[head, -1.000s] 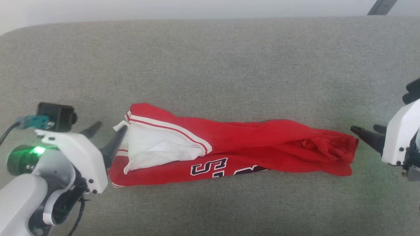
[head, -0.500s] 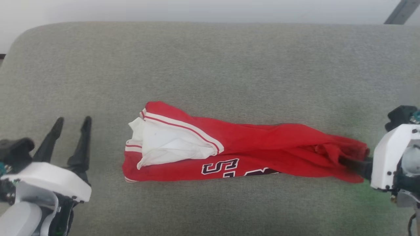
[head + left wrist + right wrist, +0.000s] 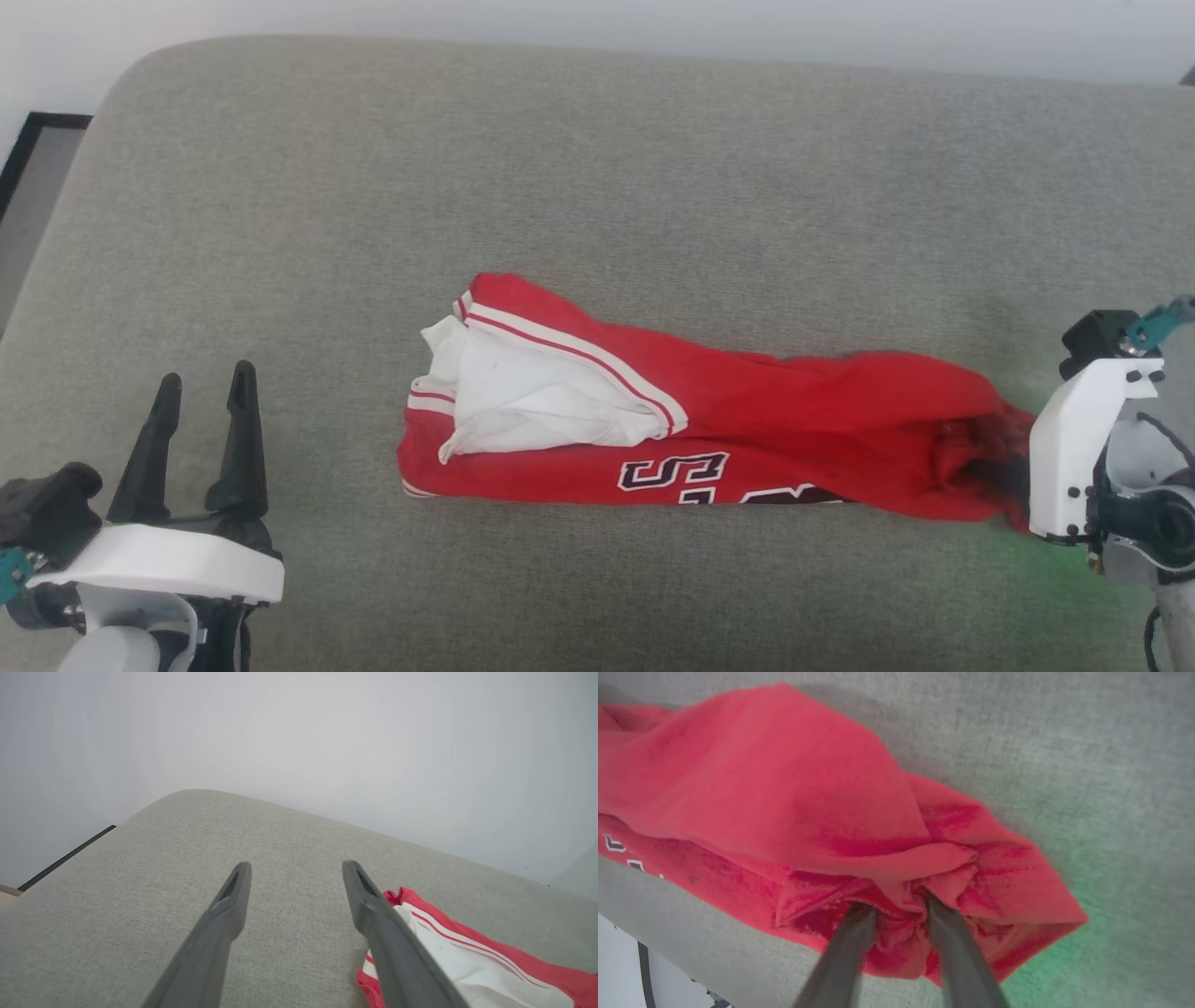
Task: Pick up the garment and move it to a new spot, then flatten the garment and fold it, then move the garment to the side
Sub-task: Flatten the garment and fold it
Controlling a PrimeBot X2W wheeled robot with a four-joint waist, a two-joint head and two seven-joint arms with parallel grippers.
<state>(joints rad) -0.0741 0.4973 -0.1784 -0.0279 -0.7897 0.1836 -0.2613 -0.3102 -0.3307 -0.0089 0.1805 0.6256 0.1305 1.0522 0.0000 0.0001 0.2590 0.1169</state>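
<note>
Lying bunched on the grey cushion [image 3: 560, 168], the garment [image 3: 794, 420] hides the fingertips of the right tool [image 3: 896, 903]; whether they clamp it I cannot tell. The left tool [image 3: 207, 373] hovers spread apart.

Head camera high above, looking steeply down on the grey cushion [image 3: 597, 168], left wrist camera low at eight o'clock, facing twelve, right wrist camera close in at four o'clock, facing mostly down and towards eleven, all three sharing the garment [image 3: 794, 420].

The left gripper [image 3: 206, 373] has long, tapering dark-grey fingers [image 3: 241, 439] set in a white plastic housing [image 3: 177, 565]; the right wrist's white bracket [image 3: 1074, 439] bears black screws [image 3: 1073, 492] and a teal connector [image 3: 1158, 326].
</note>
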